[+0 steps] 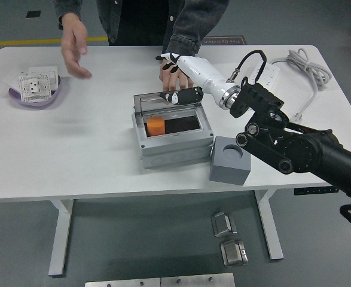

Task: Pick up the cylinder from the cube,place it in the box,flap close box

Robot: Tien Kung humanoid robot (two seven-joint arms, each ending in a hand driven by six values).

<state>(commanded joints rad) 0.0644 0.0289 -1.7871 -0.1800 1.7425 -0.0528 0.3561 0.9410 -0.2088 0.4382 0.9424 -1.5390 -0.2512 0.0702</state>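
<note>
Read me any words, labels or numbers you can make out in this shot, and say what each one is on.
Dark floor sign beyond the table's far edge: it carries pale lettering, but too small and blurred to read.
Power strip: no legible marking.
Grey box, grey cube, orange cylinder: no text visible.
White switch plates in the purple tray: no readable print.

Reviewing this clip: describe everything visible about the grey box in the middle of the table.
The grey box sits mid-table, a rectangular, plastic-looking enclosure with screw bosses at its corners. Its clear, dark-tinted lid is hinged at the far edge and standing open, roughly upright. Inside, an orange cylinder stands at the left on a dark floor. The robot's right hand rests against the lid's top edge; whether the person's hand behind it touches the lid cannot be told. A grey cube stands beside its right front corner.
</note>
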